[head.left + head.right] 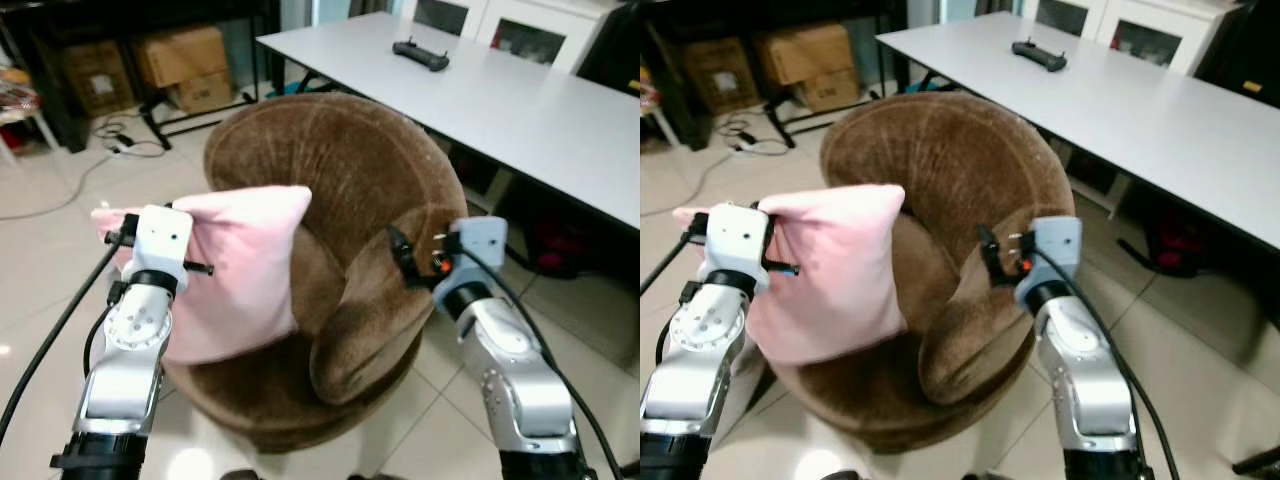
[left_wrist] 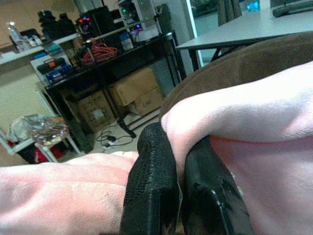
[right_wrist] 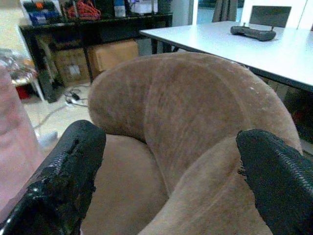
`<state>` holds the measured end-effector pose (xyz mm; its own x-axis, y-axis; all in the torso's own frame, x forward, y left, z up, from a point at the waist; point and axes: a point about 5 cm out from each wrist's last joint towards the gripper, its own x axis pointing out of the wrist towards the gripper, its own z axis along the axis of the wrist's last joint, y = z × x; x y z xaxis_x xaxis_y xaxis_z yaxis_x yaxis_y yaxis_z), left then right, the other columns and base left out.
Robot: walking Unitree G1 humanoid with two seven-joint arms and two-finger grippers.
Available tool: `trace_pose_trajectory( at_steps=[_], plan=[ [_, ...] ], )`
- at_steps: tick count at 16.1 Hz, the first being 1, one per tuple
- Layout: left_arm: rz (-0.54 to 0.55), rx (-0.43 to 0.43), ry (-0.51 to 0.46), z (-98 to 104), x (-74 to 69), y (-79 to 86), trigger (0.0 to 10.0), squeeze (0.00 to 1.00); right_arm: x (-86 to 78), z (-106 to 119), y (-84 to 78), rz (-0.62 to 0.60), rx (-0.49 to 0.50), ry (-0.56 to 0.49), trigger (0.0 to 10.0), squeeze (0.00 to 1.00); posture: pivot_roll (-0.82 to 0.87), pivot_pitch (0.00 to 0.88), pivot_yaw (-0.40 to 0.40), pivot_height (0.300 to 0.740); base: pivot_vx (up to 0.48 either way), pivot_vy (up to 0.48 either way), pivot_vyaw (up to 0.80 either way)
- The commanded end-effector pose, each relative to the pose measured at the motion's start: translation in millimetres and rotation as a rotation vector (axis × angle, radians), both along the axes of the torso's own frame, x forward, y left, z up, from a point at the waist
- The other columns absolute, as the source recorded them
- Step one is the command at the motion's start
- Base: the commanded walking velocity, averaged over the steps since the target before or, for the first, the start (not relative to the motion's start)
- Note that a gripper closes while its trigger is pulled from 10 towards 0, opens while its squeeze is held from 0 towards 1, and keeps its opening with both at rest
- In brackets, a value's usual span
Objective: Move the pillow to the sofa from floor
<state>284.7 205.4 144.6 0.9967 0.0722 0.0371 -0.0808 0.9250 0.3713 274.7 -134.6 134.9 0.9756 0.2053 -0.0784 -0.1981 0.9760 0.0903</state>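
While the left gripper (image 2: 178, 196) pinched a fold of the pink pillow (image 1: 245, 265), the pillow hung over the brown sofa's (image 1: 340, 180) left seat edge, off the floor; release remained. Right gripper (image 3: 171, 181) fingers spread, empty, above the armrest.

Both head views look forward and down from above the brown sofa (image 1: 340, 200), sharing it, the pink pillow (image 1: 240, 270) and the white table (image 1: 520, 100) behind it. The left wrist view sits very close, pressed against the pillow (image 2: 244, 112), facing the dark shelf (image 2: 98, 58) beyond the sofa. The right wrist view looks along its fingers (image 3: 68, 176) at the sofa's backrest (image 3: 181, 107), close up.
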Motion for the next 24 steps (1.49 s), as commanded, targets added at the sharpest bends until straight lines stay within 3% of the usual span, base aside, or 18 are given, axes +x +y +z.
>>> trace_pose_trajectory(
  at_steps=[1,10,14,16,20,21,24],
  plan=[
    [-0.011,0.009,-0.087,19,0.3,1.0,10.0,0.0,1.5,4,-2.6,-0.018,0.011,-0.008,10.0,0.0,0.01,0.0,-0.014,0.74,0.337,0.0,0.0],
    [-0.012,0.009,-0.115,27,3.4,2.2,10.0,0.0,8.0,11,2.1,-0.016,0.006,-0.034,10.0,0.0,0.02,0.0,-0.021,0.74,0.342,0.0,0.27],
    [-0.049,0.035,-0.078,26,11.1,0.8,10.0,0.0,11.0,11,-0.3,-0.028,-0.017,-0.039,10.0,0.0,0.01,0.0,-0.008,0.74,0.221,0.0,0.0],
    [-0.099,0.093,-0.046,20,17.3,-3.6,10.0,0.0,11.4,11,-2.2,-0.031,-0.03,-0.04,10.0,0.0,0.0,0.0,-0.003,0.74,0.0,0.0,0.0],
    [-0.084,0.11,0.001,6,49.5,6.0,10.0,0.0,12.6,1,-10.5,-0.004,-0.122,-0.022,10.0,0.0,-0.01,0.0,-0.001,0.74,0.0,0.0,0.0],
    [-0.021,0.09,0.036,0,66.8,19.6,10.0,0.0,11.7,-7,-13.6,0.018,-0.162,-0.001,10.0,0.0,-0.02,0.0,0.006,0.74,0.0,0.0,0.0],
    [0.005,0.039,0.09,-4,80.8,28.1,10.0,0.0,11.1,-9,-13.5,0.057,-0.18,-0.002,10.0,0.0,-0.04,0.0,0.013,0.74,0.0,0.0,0.0]
  ],
)
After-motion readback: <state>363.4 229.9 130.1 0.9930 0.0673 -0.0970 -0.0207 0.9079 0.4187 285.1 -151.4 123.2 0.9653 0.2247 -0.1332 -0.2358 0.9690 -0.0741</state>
